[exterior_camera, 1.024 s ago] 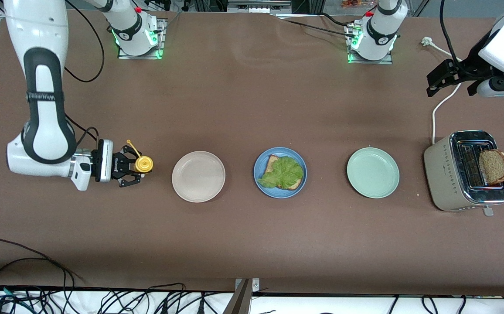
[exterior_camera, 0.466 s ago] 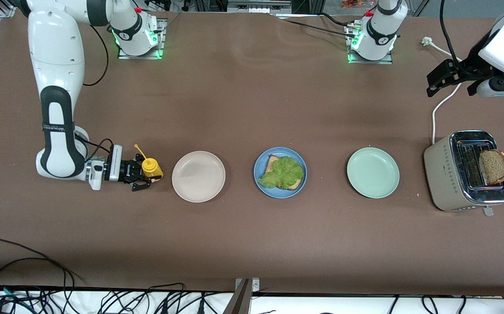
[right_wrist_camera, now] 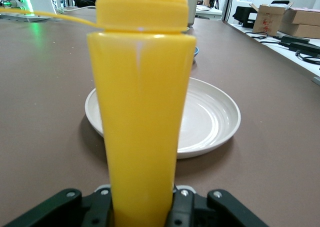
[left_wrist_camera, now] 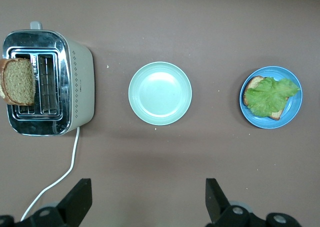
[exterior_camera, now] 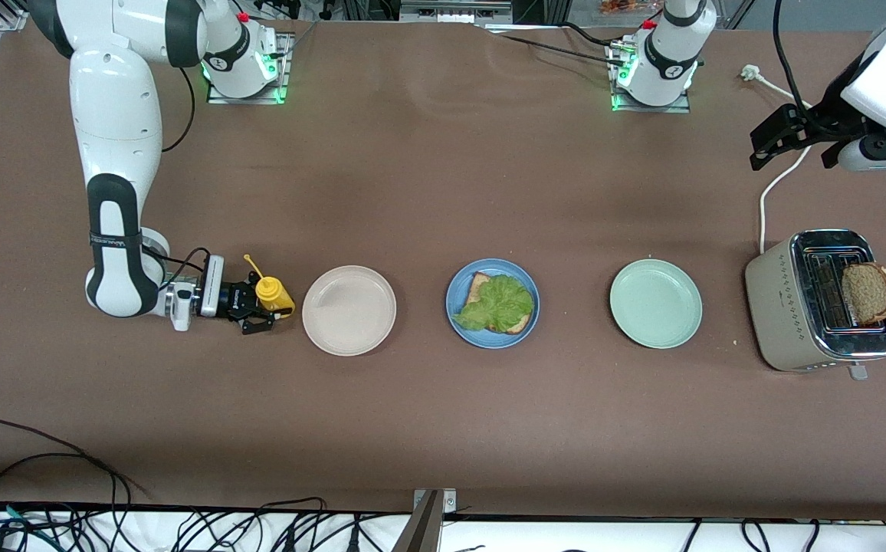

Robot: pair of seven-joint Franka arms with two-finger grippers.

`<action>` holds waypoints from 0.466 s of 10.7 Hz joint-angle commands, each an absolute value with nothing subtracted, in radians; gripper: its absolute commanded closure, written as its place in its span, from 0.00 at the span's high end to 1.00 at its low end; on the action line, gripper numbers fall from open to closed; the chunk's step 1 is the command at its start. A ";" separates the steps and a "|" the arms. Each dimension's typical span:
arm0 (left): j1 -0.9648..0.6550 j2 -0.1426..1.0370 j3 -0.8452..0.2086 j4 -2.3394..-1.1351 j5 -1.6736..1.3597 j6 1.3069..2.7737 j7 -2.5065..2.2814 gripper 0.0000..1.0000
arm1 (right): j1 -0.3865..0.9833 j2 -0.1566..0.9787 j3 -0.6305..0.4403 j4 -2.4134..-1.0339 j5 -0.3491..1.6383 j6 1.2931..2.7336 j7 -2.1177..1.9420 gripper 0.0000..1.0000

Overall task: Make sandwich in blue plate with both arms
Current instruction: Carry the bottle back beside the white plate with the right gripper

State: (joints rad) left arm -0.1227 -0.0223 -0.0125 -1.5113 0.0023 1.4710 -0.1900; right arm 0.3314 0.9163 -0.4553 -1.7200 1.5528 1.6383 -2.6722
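Note:
The blue plate (exterior_camera: 456, 295) lies mid-table with a bread slice (exterior_camera: 478, 285) on it and a ruffled lettuce leaf (exterior_camera: 497, 303) on top; the left wrist view shows the blue plate (left_wrist_camera: 295, 109) and lettuce (left_wrist_camera: 270, 94) too. Another bread slice (exterior_camera: 868, 293) sticks out of the toaster (exterior_camera: 784, 307). My right gripper (exterior_camera: 263, 307) is shut on an upright yellow squeeze bottle (exterior_camera: 273, 295), low at the table beside the cream plate (exterior_camera: 349, 310). In the right wrist view the bottle (right_wrist_camera: 142, 112) fills the gripper (right_wrist_camera: 142, 207). My left gripper (exterior_camera: 789, 157) waits open and empty, high over the toaster's cord.
A mint-green plate (exterior_camera: 655, 303) lies between the blue plate and the toaster. The toaster's white cord (exterior_camera: 776, 180) runs toward the left arm's base. Cables hang along the table edge nearest the front camera. The left wrist view shows the mint plate (left_wrist_camera: 160, 93) and toaster (left_wrist_camera: 75, 82).
The right arm has come down and moved toward the cream plate with the yellow bottle in its grip. The left arm has not moved.

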 commanded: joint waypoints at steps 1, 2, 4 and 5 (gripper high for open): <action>-0.127 -0.029 -0.012 -1.509 0.018 1.462 -0.195 1.00 | 0.304 0.946 -0.448 -1.697 1.562 1.625 -2.686 0.99; -0.127 -0.029 -0.012 -1.509 0.018 1.462 -0.195 1.00 | 0.301 0.945 -0.451 -1.683 1.559 1.617 -2.677 1.00; -0.127 -0.031 -0.012 -1.509 0.018 1.462 -0.195 1.00 | 0.299 0.945 -0.484 -1.661 1.540 1.617 -2.672 1.00; -0.127 -0.029 -0.012 -1.509 0.018 1.462 -0.195 1.00 | 0.301 0.945 -0.506 -1.655 1.514 1.615 -2.671 1.00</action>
State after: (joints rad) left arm -0.1227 -0.0223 -0.0126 -1.5113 0.0023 1.4710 -0.1900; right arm 0.3108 0.9261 -0.4666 -1.7022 1.5511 1.6374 -2.6727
